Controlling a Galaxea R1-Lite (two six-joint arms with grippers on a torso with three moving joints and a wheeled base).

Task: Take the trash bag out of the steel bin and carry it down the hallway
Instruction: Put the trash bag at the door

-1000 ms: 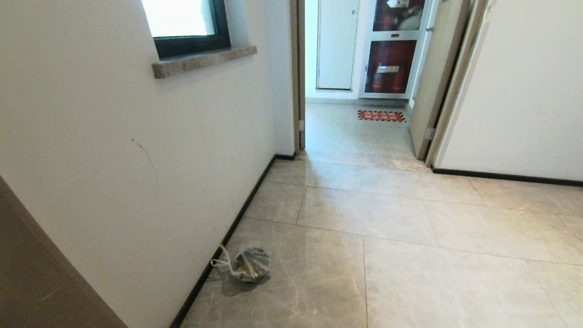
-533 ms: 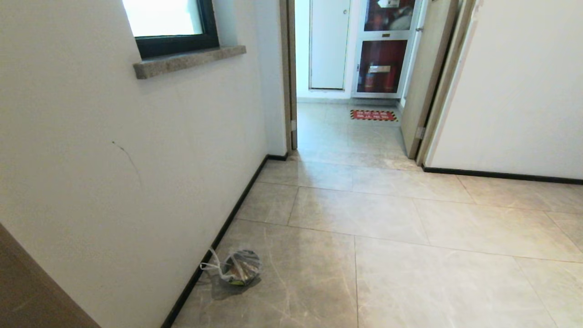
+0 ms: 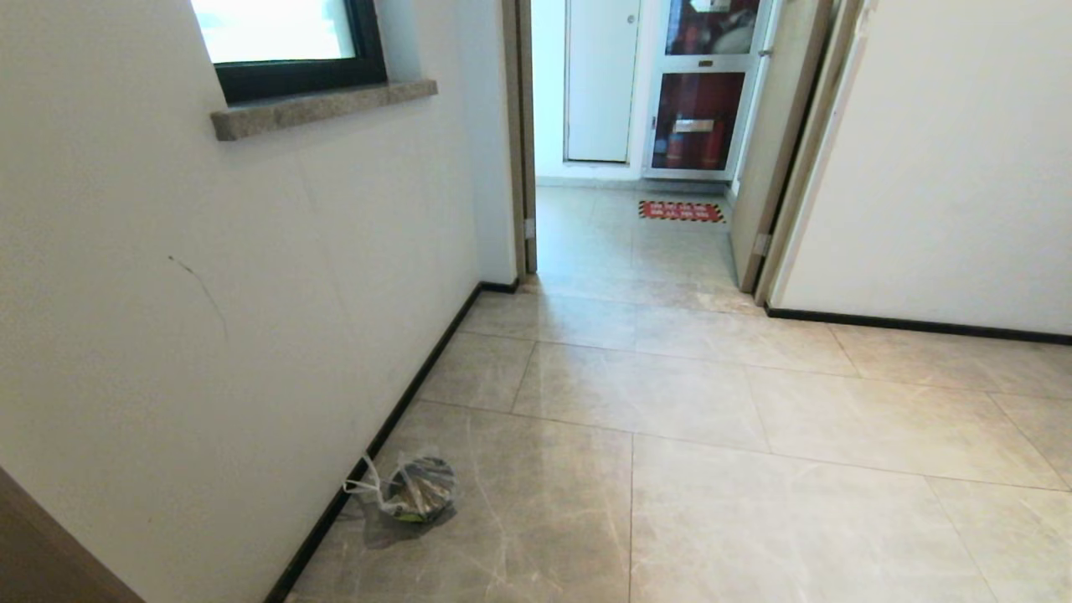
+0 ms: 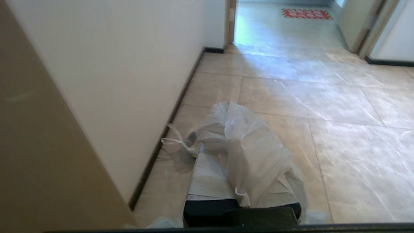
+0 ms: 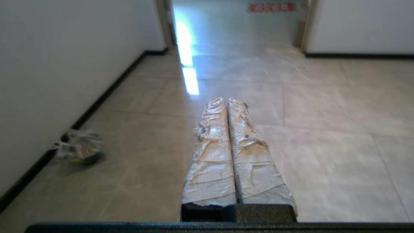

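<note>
While the left gripper (image 4: 223,129) points along the black skirting (image 3: 402,410) at the foot of the cream wall, it is clenched, and the trash bag (image 4: 255,161) sits in its grasp. The bag's thin translucent white film bunches up over both wrapped fingers and hides their tips, and how the rest of the bag hangs under the gripper cannot be made out. The right gripper (image 5: 226,102) is farther out from the skirting than the left one. Its two tape-wrapped fingers are pressed flat together with nothing between them, level above the glossy tiles of the hallway (image 3: 712,469).

A second small plastic bag (image 3: 414,490) lies on the tiles just beside the skirting, its white loop handle reaching toward the black strip. Dark contents and a bit of green show through it. In the left wrist view only its handle and one edge show past the draped film.

Above the skirting, higher on the same wall, are a black-framed window (image 3: 285,42) and a brown stone sill (image 3: 322,107). Where the skirting ends, a doorway (image 3: 628,167) opens, with a red floor mat (image 3: 681,211) beyond it.
</note>
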